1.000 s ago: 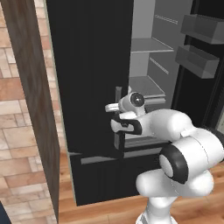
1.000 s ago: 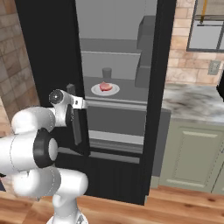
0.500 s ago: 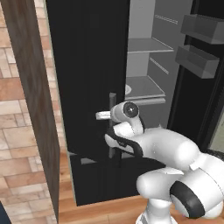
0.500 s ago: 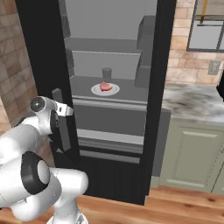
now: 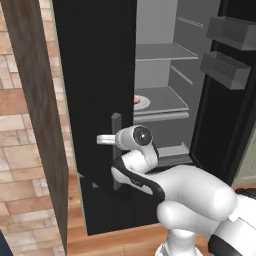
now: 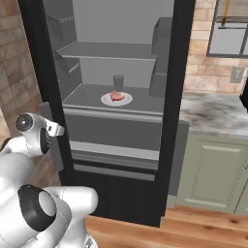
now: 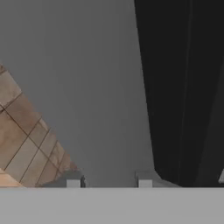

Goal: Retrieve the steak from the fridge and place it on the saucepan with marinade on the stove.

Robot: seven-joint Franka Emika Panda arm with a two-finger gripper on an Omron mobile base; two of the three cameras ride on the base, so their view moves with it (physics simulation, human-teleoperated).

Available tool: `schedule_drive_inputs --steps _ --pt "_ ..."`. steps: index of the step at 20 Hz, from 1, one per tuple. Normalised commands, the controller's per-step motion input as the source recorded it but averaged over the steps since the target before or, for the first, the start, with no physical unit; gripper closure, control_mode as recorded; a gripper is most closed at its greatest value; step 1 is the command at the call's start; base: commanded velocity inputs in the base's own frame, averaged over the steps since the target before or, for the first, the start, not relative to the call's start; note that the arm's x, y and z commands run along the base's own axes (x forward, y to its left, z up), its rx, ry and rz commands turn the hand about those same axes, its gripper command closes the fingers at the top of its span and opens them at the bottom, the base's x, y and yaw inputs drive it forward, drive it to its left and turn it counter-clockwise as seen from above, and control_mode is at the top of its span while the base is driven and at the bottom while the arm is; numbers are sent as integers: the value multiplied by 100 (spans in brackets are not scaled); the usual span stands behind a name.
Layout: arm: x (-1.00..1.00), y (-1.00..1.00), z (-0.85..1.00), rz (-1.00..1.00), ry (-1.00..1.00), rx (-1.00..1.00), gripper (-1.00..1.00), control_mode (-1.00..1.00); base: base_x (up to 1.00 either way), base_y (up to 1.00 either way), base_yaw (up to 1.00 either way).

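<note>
The black fridge (image 6: 172, 72) stands open. On a middle grey shelf the small pink-red steak (image 6: 116, 95) lies on a round white plate (image 6: 125, 100); its red edge (image 5: 136, 101) peeks past the left door. My gripper (image 5: 103, 139) is at the grey bar handle (image 5: 116, 124) of that left door (image 5: 97, 75), on the upper part of the bar. In the hand view the fingertips (image 7: 73, 180) straddle a broad grey surface, and contact with it is unclear. My gripper (image 6: 58, 130) sits beside the door's edge. The saucepan and the stove are out of view.
A grey cup (image 6: 118, 80) stands behind the plate. The right door (image 5: 235, 100) hangs open with grey bins (image 5: 224, 69). A marble counter (image 6: 213, 110) over green cabinets (image 6: 213, 169) lies to the right. Brick wall (image 5: 25, 150) and a wood panel (image 5: 35, 90) close in on the left.
The left fridge door has swung further open, exposing more of the shelves. My arm has swept left and lower with the door handle.
</note>
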Motion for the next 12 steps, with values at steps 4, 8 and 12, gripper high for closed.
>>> schedule_drive_inputs --steps 4,8,12 --pt "-3 45 0 7 6 0 100 -100 0 0 0" --pt "8 3 0 1 0 0 -100 -100 0 0 0" --pt "-50 -1 4 0 -1 0 -100 -100 0 0 0"
